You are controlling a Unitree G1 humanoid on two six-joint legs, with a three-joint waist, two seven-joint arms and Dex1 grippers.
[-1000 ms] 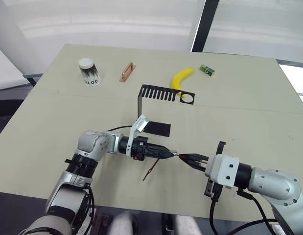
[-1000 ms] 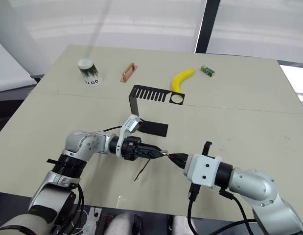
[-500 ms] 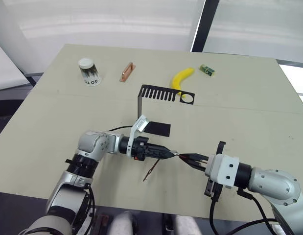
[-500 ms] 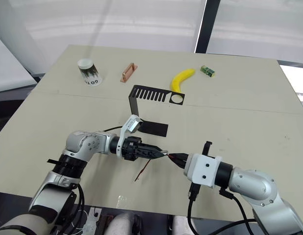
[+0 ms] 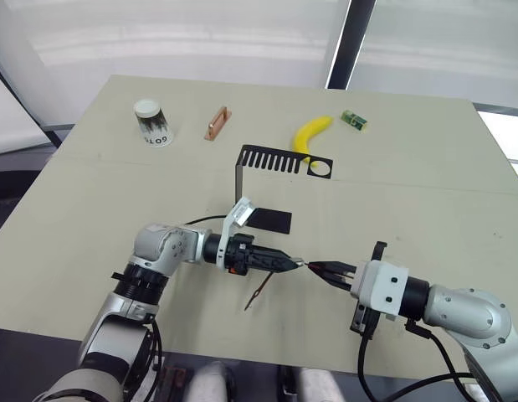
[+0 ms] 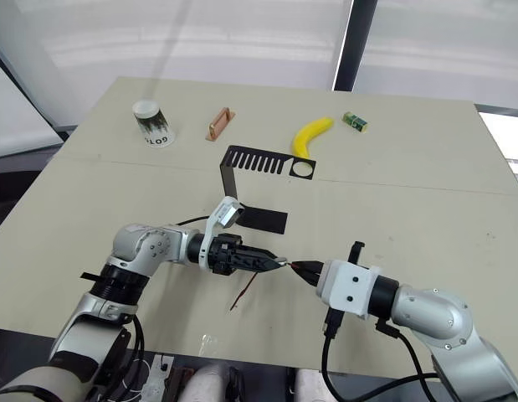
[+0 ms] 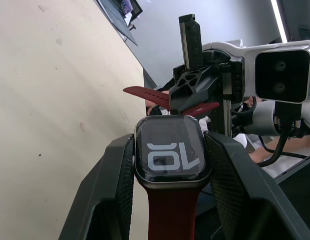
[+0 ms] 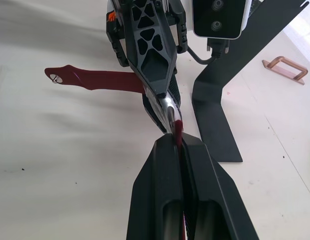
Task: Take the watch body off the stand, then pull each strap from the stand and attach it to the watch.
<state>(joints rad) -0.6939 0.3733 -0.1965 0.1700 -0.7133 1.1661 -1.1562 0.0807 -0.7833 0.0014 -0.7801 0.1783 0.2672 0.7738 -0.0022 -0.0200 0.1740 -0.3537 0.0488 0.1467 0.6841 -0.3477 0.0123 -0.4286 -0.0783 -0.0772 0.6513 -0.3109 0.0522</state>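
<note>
The watch body [image 7: 171,152], black screen with pale marks, sits clamped between my left gripper's [image 5: 285,261] fingers just above the table's front half. One maroon strap [image 5: 258,294] is fixed to it and sticks out toward the table's front edge; the same strap [image 8: 102,80] sticks out sideways in the right wrist view. My right gripper [image 5: 320,269] is shut on the other strap [image 8: 178,131], whose free end meets the watch body's edge [image 8: 167,107]. The black stand [image 5: 269,159] stands behind both grippers with no straps on its slotted arm.
At the back of the table are a paper cup [image 5: 151,122], a copper-coloured handle [image 5: 216,122], a banana [image 5: 310,134] and a small green box [image 5: 353,120]. The stand's flat base [image 5: 271,220] lies just behind my left wrist.
</note>
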